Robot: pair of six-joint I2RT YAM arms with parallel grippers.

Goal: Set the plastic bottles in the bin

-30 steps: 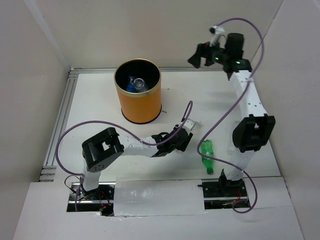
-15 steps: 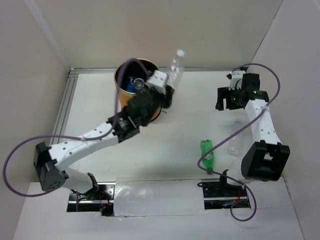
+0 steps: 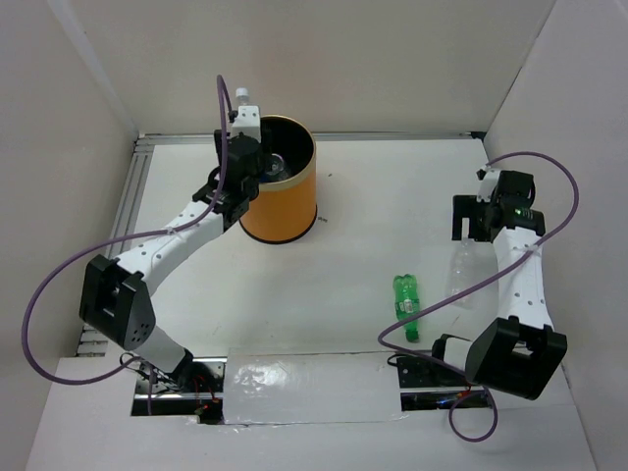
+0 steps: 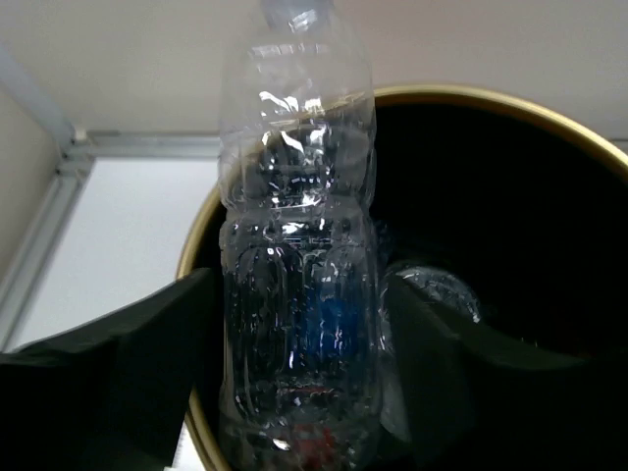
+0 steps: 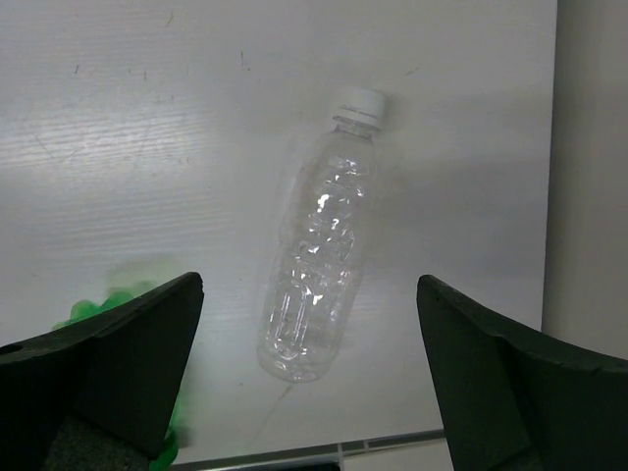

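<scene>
The orange bin [image 3: 285,211] stands at the back left, its pale rim [image 4: 471,95] under my left gripper [image 3: 242,152]. A clear bottle [image 4: 294,196] stands upright between that gripper's [image 4: 297,285] fingers, over the bin's near-left rim; the jaws are open, with a sliver of gap on each side. Only its cap [image 3: 240,96] shows from above. Other bottles lie in the bin's dark inside [image 3: 275,163]. My right gripper [image 3: 471,221] hangs open above a clear white-capped bottle [image 5: 324,235] that lies on the table [image 3: 461,273]. A green bottle [image 3: 406,302] lies to its left.
Metal rails [image 3: 123,226] run along the table's left and back edges. White walls close in on three sides, the right wall [image 5: 589,147] near the clear bottle. A taped strip [image 3: 304,378] covers the front edge between the arm bases.
My left arm swung the clear bottle from the bin's right side to over its left rim, and its jaws have widened. My right arm came nearer and lower, over the clear bottle on the table.
</scene>
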